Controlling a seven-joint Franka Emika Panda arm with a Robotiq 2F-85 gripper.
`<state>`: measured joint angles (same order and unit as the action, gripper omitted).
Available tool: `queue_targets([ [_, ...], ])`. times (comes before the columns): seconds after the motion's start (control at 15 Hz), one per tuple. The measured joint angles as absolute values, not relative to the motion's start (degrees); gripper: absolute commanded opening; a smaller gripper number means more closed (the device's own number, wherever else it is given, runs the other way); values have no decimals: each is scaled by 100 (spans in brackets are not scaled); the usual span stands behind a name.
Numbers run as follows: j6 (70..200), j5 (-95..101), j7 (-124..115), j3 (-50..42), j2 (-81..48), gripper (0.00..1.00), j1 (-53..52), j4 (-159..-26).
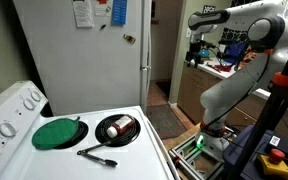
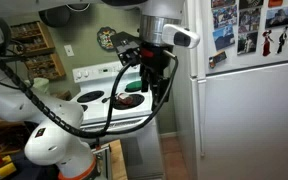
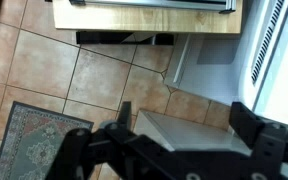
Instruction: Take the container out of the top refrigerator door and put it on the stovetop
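white top door [image 2: 246, 58] looked shut; one container showed. stovetop [image 1: 134, 150] carried it. my gripper [image 3: 187, 120] hung with jaws apart, empty. i judged all steps pending.

Below the gripper [image 3: 169, 140]: open tiled floor [image 3: 94, 80], with a rug [image 3: 29, 135] at one side. Beside the tool, the top refrigerator door [image 2: 249, 35] is closed, forming a flat barrier. On the stovetop [image 1: 139, 155], a green disc [image 1: 59, 133], a burner pan [image 1: 117, 130] and a black utensil [image 1: 96, 154] occupy the refrigerator-side half; the corner nearest the tool is bare.
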<state>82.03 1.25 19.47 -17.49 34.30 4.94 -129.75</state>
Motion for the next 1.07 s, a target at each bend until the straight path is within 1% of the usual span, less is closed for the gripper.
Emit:
queue_targets([
  [0.73, 8214, 125, 1949, -1728, 3428, 100, 495, -12966],
  [1.07, 8617, -68, 2308, -1323, 3417, 100, 220, -12645],
])
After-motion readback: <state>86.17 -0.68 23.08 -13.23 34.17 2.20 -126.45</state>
